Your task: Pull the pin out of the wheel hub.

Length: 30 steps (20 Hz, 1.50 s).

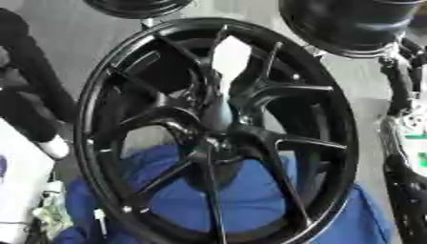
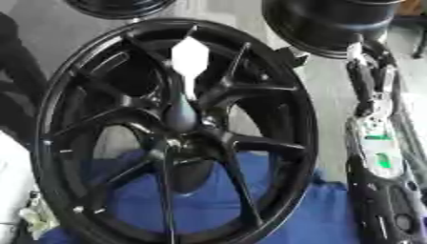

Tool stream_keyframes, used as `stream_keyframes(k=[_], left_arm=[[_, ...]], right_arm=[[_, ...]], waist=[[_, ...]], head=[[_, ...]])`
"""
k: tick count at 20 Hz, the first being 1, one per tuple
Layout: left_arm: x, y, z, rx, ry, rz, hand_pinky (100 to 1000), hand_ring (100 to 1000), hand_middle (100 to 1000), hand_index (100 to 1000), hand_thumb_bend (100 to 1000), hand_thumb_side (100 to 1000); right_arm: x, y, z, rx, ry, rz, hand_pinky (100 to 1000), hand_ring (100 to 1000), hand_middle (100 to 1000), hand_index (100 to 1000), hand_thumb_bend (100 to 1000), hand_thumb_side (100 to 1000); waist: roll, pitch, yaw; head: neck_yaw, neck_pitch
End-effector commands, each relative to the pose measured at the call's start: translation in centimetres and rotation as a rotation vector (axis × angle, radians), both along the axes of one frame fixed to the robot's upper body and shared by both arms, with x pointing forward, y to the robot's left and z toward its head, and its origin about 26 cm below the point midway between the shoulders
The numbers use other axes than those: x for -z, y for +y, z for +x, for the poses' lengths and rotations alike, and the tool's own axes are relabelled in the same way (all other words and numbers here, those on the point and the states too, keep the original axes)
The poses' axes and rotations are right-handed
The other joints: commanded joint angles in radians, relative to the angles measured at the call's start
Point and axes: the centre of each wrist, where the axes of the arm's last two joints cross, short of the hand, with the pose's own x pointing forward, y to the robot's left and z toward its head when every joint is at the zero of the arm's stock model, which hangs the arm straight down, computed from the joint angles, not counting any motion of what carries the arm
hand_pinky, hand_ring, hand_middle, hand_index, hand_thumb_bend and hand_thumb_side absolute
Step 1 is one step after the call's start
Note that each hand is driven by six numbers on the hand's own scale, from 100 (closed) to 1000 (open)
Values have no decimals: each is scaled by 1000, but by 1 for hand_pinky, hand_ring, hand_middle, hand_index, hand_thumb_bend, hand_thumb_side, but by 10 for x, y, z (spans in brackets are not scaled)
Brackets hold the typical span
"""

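The black wheel (image 1: 217, 128) stands upright over a blue cloth (image 1: 250, 190); a grey pin shows at its hub (image 1: 218, 143). The right arm is in view, but progress is unclear

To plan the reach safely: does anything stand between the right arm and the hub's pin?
Nothing visible does. The right arm is beside the wheel's right rim; the grey piece at the hub, probably the pin, shows uncovered.
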Motion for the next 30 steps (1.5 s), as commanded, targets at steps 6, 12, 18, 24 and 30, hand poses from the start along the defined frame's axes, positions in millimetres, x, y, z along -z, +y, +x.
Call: stream_keyframes(k=[6, 12, 18, 24, 30], left_arm=[[-12, 6, -1, -9, -33, 29, 612, 782, 643, 671, 100, 831], [-18, 4, -1, 5, -49, 25, 614, 783, 647, 679, 100, 828], [-51, 2, -6, 42, -136, 101, 621, 792, 669, 697, 100, 795], [-118, 5, -26, 67, -279, 287, 638, 802, 693, 706, 100, 732], [-176, -2, -41, 119, -337, 494, 654, 809, 731, 713, 100, 658]], right_arm=[[-14, -6, -1, -4, -39, -13, 806, 728, 778, 849, 269, 518], [-16, -7, -1, -3, -41, -17, 812, 749, 795, 853, 266, 520], [-16, -10, -2, 3, -42, -16, 809, 742, 790, 851, 270, 516], [-14, -14, -5, 12, -33, -25, 807, 740, 788, 851, 273, 517], [-14, -17, -8, 17, -29, -42, 806, 737, 787, 851, 277, 514]], waist=[[4, -11, -4], [3, -12, -3], [2, -10, -1], [11, -10, 1], [26, -15, 0]], head=[[4, -19], [4, -20], [-3, -11], [-15, 0], [-24, 12]])
